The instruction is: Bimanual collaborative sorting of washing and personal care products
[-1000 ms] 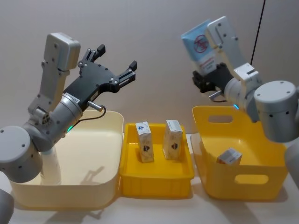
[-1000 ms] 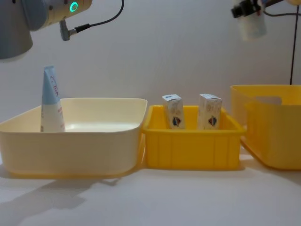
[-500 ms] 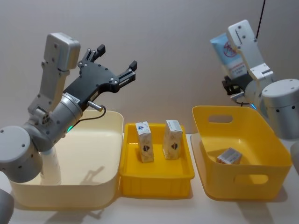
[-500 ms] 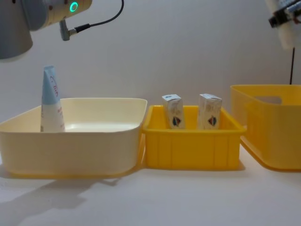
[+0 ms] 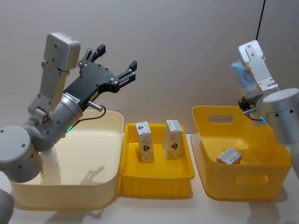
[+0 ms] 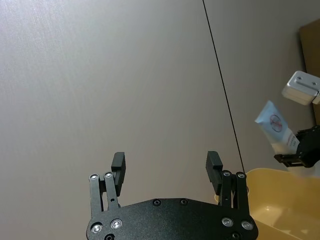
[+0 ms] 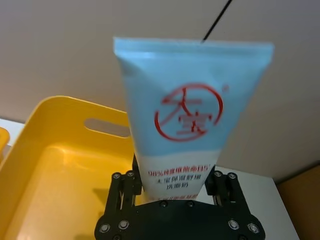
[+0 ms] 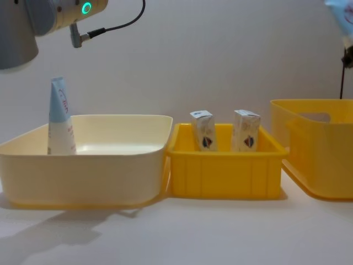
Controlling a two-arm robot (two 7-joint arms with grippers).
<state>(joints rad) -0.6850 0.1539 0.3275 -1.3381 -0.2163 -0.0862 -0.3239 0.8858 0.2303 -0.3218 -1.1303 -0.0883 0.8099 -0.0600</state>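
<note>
a carry step is judged to be in hand: above the far right of the big yellow tub [image 5: 208,142] a pale blue tube [image 7: 186,120] is clamped by its lower end between the right gripper [image 7: 174,192] jaws (flat end up). setting it down in the yellow tub, with the wide-open, empty left gripper [image 5: 112,60] raised over the cream tub [image 5: 110,184], is likely called for next.

At nine o'clock on the tabletop [image 8: 220,232] a tub [image 5: 93,186] holding an upright tube [image 8: 59,118], at centre a tray [image 5: 156,179] with two cartons [image 5: 145,141] side by side, at three o'clock a basket [image 5: 243,182] holding one carton [image 5: 229,156].
</note>
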